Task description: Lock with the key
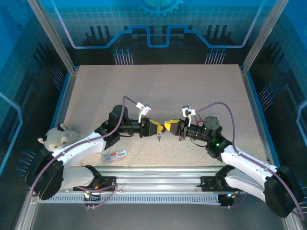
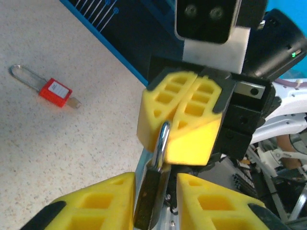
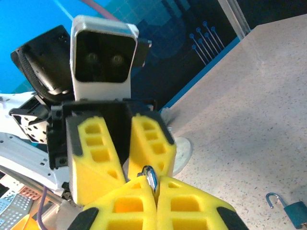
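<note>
The padlock is hanging in the air above the middle of the surface, between the two tools, which are meeting tip to tip. Its metal shackle is being pinched by the right tool, whose yellow fingers are pressing tightly together on the loop. The lock body is sitting lower, between the fingers of the left tool. Those fingers are standing apart, released, with a narrow gap showing beside the body, so they are flanking the lock without clamping it. In the top view a small key is dangling beneath the lock.

Further out, a red padlock with a long shackle is lying flat on the surface near the right arm. A teal padlock with its shackle swung open is lying on the surface on the left arm's side. A plush toy is sitting at the surface's left edge, beside the left arm.
</note>
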Robot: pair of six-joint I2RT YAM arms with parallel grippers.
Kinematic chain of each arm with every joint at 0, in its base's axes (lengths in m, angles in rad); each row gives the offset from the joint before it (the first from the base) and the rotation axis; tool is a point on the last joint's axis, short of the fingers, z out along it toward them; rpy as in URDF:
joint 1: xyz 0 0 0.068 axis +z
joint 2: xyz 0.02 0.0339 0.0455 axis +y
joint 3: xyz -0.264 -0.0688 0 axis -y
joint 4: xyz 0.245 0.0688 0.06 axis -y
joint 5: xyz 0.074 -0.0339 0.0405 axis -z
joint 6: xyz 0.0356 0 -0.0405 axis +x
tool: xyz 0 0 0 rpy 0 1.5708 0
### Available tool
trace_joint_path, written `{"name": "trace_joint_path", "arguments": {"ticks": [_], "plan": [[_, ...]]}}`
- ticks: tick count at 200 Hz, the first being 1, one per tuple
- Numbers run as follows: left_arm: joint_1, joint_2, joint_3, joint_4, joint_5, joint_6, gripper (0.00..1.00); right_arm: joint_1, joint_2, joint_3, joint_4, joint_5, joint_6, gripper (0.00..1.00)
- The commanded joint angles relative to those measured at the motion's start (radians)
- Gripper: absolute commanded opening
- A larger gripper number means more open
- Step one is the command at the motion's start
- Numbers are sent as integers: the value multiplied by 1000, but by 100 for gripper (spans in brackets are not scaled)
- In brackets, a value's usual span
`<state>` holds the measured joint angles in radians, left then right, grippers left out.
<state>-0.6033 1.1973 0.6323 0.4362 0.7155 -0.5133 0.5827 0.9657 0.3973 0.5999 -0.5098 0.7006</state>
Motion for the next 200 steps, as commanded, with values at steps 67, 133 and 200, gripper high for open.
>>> {"name": "trace_joint_path", "arguments": {"ticks": [67,133,200], "plan": [[-2,-68,4,41,-41,4,51,-119,-40,-3,41,-65,122,0],[-3,-92,-101,122,-55,-47,53,-218,61,16,247,-126,331,0],[-2,87,-178,624,-86,-293,64,-232,180,8,457,-145,477,0]]}}
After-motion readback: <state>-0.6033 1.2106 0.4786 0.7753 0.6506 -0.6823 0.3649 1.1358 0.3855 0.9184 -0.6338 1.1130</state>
